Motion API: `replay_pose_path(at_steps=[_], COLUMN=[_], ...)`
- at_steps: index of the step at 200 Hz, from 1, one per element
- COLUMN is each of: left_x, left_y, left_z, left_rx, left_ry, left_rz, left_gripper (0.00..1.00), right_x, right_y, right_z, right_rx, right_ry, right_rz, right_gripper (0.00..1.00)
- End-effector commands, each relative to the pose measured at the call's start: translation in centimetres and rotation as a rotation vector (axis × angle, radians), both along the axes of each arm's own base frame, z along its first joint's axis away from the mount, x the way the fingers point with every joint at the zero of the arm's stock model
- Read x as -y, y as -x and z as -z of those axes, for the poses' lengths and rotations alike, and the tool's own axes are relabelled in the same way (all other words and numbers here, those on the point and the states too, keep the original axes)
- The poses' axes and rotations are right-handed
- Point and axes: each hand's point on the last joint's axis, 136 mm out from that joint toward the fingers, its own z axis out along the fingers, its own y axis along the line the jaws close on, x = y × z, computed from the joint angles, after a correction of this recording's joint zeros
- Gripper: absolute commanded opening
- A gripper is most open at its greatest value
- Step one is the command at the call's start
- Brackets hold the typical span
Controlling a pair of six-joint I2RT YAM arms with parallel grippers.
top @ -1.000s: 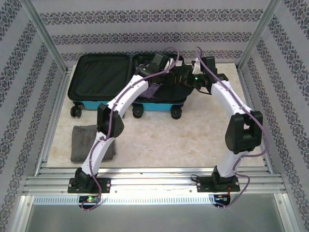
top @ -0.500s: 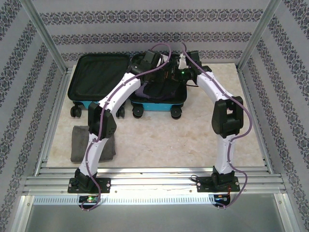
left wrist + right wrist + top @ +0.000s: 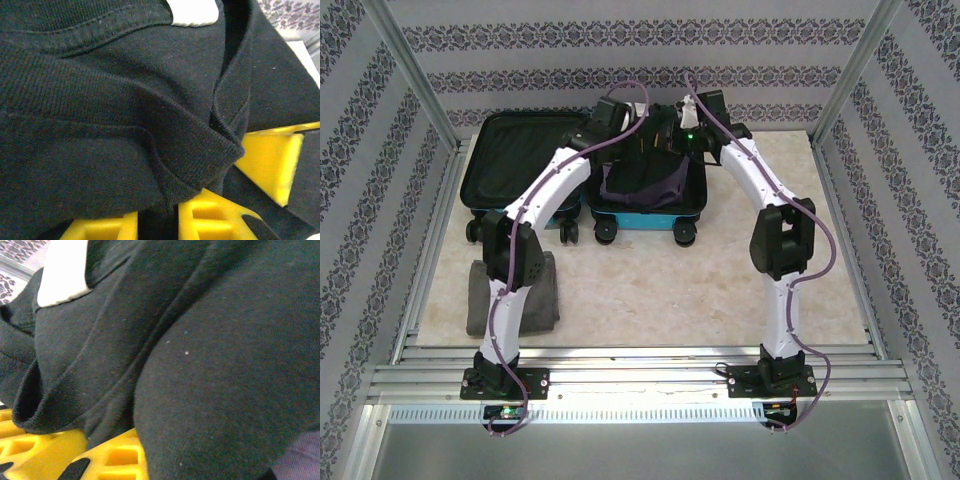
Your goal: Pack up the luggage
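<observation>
Both arms (image 3: 545, 195) (image 3: 760, 185) arched, hands (image 3: 157, 222) (image 3: 85, 445) gripping garment (image 3: 125, 100)

The left arm (image 3: 535, 200) and right arm (image 3: 760, 185) have carried the black garment (image 3: 100, 125) to the luggage's (image 3: 525, 160) back edge. A purple garment (image 3: 642, 186) now shows inside.

Left gripper (image 3: 157, 220), right gripper (image 3: 75, 455): both closed
</observation>
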Motion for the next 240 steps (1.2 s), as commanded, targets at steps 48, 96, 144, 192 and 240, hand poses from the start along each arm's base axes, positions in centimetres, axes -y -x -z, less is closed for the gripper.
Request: replay_pose_path(at_steps=[48,96,144,192,240], left_x=[-0.8,-1.6,-4.5,-5.3,-6.1], left_y=[-1.9,-3.4,-3.8,-2.7,-0.2], left_z=[2.2,5.6,4.8,2.8,1.4], left_rx=[-0.020,-0.071,-0.057,-0.027,-0.008], left_ry=[0.062,0.060,0.040,0.039,0.049], left_rz=[0.043,-0.007,-0.073,-0.082,-0.089], left_gripper=[0.00,0.65,0.70,0.71,0.73], right_x=[0.3,3.8,6.7,4.8,1.8], right_y=[-2.9,-3.5,-2.9,-0.9,0.4], right_z=[3.4,7.8,6.9,2.9,-0.3], right_rx=[0.017,-0.056,-0.061,0.008,0.084], right_ry=[0.086,0.179,0.209,0.181,0.115], right_rz=[0.029,0.093,0.118,0.060,0.006], right_gripper=[0.00,0.43,0.58,0.55,0.53])
